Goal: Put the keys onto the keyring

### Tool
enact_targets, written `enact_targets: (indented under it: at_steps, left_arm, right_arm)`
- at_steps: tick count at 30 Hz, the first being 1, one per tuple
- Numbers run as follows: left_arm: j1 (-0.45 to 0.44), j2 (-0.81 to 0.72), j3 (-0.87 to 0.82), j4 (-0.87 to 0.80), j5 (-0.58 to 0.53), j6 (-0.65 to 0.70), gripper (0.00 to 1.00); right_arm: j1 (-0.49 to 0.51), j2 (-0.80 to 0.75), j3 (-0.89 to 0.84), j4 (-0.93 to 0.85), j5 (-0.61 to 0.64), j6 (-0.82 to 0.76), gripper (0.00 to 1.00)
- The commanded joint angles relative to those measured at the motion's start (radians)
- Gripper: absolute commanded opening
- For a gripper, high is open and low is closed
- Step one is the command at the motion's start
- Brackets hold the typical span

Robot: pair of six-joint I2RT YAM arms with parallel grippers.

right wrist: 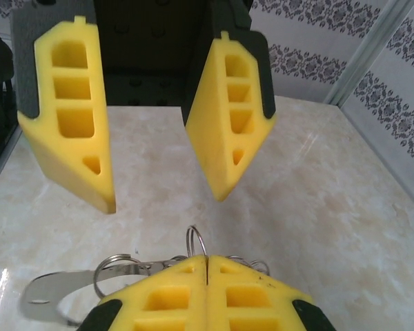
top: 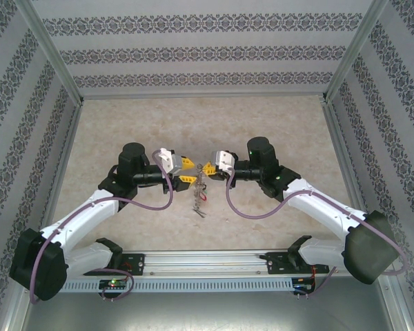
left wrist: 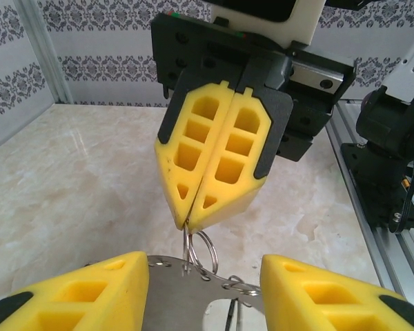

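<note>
1. Top: the left gripper (top: 188, 171) and right gripper (top: 208, 167) face each other tip to tip above the table (top: 124, 124). The keyring (top: 201, 185) hangs between them, keys (top: 201, 205) dangling.
2. Left wrist: the left gripper (left wrist: 203, 258) stands open, gripping nothing. Opposite, the right gripper (left wrist: 188, 222) is pinched on the keyring (left wrist: 207, 249).
3. Right wrist: the right gripper (right wrist: 205, 262) is closed on the keyring (right wrist: 196, 243). The left gripper (right wrist: 164, 198) gapes just beyond.
</note>
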Motion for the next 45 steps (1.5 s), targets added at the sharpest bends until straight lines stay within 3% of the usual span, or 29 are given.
enact_targets:
  at_steps: [1, 9, 23, 29, 31, 33, 35, 42, 44, 45]
  left_arm:
    - [-0.016, -0.03, -0.011, 0.006, -0.014, 0.024, 0.47]
    - [-0.017, -0.043, -0.041, 0.038, -0.061, 0.021, 0.44]
    - [-0.016, -0.092, -0.057, 0.065, -0.107, 0.006, 0.42]
    - [-0.019, -0.047, -0.058, 0.112, -0.107, -0.046, 0.29]
    - [-0.023, -0.024, -0.064, 0.133, -0.106, -0.058, 0.21]
    - [-0.027, -0.011, -0.066, 0.142, -0.106, -0.059, 0.06]
    - [-0.028, -0.013, -0.071, 0.162, -0.104, -0.058, 0.0]
    - [-0.03, -0.066, -0.083, 0.125, -0.068, 0.023, 0.0]
    - [-0.032, -0.098, -0.083, 0.095, -0.082, 0.068, 0.0]
    - [-0.037, -0.112, -0.072, 0.046, -0.087, 0.116, 0.0]
  right_arm:
    - [-0.004, -0.034, 0.024, 0.123, -0.057, 0.047, 0.0]
    - [0.009, -0.022, -0.005, 0.245, -0.059, 0.126, 0.0]
    - [0.038, -0.016, -0.007, 0.226, -0.082, 0.118, 0.0]
    - [0.056, 0.001, -0.013, 0.227, -0.07, 0.115, 0.0]
    - [0.063, 0.009, -0.014, 0.228, -0.064, 0.112, 0.0]
    - [0.069, 0.017, -0.017, 0.227, -0.062, 0.111, 0.0]
    - [0.074, 0.019, -0.022, 0.225, -0.057, 0.108, 0.0]
    - [0.067, -0.001, -0.03, 0.132, -0.047, 0.079, 0.0]
    - [0.061, -0.016, -0.022, 0.061, -0.045, 0.05, 0.22]
    - [0.06, -0.024, -0.016, 0.019, -0.043, 0.027, 0.28]
